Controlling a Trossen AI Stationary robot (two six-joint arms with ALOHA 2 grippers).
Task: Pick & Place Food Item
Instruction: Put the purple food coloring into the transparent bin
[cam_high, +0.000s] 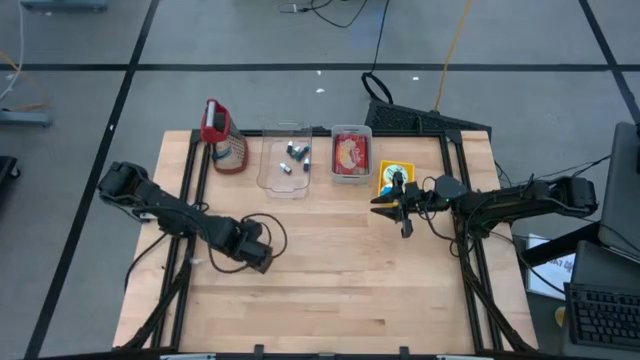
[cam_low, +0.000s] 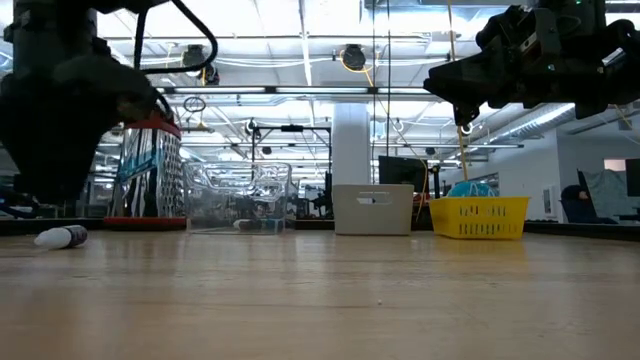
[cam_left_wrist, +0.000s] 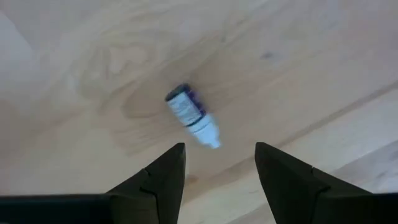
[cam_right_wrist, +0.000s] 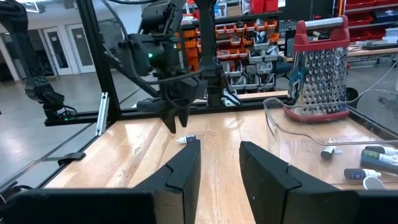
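Observation:
A small white dropper bottle with a dark label (cam_left_wrist: 191, 117) lies on its side on the wooden table; it also shows in the low view (cam_low: 60, 237) and the right wrist view (cam_right_wrist: 185, 140). My left gripper (cam_left_wrist: 219, 149) is open and hangs above it, pointing down, at the table's near left (cam_high: 258, 258). My right gripper (cam_high: 385, 205) is open and empty, raised over the table's right half beside a yellow basket (cam_high: 395, 178). A red food packet lies in a white bin (cam_high: 350, 155) at the far side.
A red-topped metal grater (cam_high: 225, 140) stands at the far left. A clear container (cam_high: 285, 160) beside it holds several small bottles. Black frame rails (cam_high: 190, 190) run along both sides of the table.

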